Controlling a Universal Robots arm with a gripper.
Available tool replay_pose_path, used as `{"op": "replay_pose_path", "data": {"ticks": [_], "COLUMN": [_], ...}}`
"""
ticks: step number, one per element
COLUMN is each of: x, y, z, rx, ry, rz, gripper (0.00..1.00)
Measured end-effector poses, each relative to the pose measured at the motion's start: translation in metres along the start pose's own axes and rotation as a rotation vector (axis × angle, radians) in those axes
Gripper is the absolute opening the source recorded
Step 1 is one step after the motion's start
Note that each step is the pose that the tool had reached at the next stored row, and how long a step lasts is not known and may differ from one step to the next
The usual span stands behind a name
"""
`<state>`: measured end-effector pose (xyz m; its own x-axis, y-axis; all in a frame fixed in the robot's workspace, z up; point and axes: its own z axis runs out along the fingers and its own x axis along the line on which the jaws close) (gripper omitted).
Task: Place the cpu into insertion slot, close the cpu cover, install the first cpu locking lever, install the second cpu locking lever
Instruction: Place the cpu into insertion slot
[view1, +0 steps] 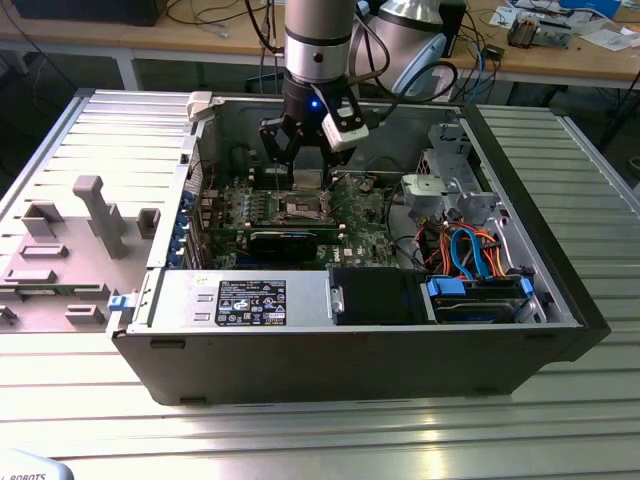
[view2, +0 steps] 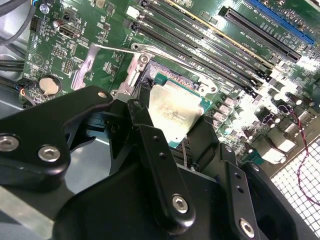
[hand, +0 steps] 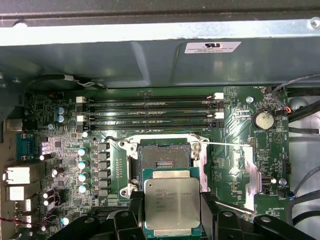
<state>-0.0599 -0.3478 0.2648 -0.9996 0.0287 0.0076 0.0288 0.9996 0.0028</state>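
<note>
two fingers (hand: 209, 209) are closed on the cpu (hand: 172, 204), pinching opposite edges and holding it lid-up above the board, with the open slot (hand: 164, 159) just beside it toward the memory slots (hand: 150, 112); lid print and a white label (hand: 212, 47) on the case wall are left unread.

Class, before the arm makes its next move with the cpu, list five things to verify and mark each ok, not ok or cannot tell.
1. cpu clamped in the gripper: ok.
2. insertion slot uncovered: ok.
3. cpu cover swung clear of the insertion slot: ok.
4. cpu seated in the insertion slot: not ok, not yet in it.
5. cpu corner marks matched to the insertion slot: cannot tell.
</note>
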Motion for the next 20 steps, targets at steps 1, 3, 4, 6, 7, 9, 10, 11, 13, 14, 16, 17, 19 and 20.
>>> {"op": "replay_pose_path", "data": {"ticks": [1, 3, 4, 6, 7, 9, 10, 11, 13, 14, 16, 17, 19, 20], "x": [0.0000, 0.0000, 0.0000, 0.0000, 0.0000, 0.0000, 0.0000, 0.0000, 0.0000, 0.0000, 0.0000, 0.0000, 0.0000, 0.0000], "y": [0.0000, 0.0000, 0.0000, 0.0000, 0.0000, 0.0000, 0.0000, 0.0000, 0.0000, 0.0000, 0.0000, 0.0000, 0.0000, 0.0000], "z": [0.0000, 0.0000, 0.0000, 0.0000, 0.0000, 0.0000, 0.0000, 0.0000, 0.0000, 0.0000, 0.0000, 0.0000, 0.0000, 0.0000], "rx": [0.0000, 0.0000, 0.0000, 0.0000, 0.0000, -0.0001, -0.0001, -0.0001, -0.0001, -0.0001, -0.0001, -0.0002, -0.0002, -0.0002], "ry": [0.0000, 0.0000, 0.0000, 0.0000, 0.0000, -0.0001, -0.0001, -0.0001, -0.0001, 0.0000, -0.0002, -0.0001, -0.0001, -0.0001], "rz": [0.001, 0.004, 0.006, 0.008, 0.010, 0.014, 0.017, 0.019, 0.023, 0.025, 0.028, 0.030, 0.033, 0.035], "gripper": [0.55, 0.55, 0.55, 0.55, 0.55, 0.55, 0.55, 0.55, 0.55, 0.55, 0.55, 0.55, 0.55, 0.55]}}
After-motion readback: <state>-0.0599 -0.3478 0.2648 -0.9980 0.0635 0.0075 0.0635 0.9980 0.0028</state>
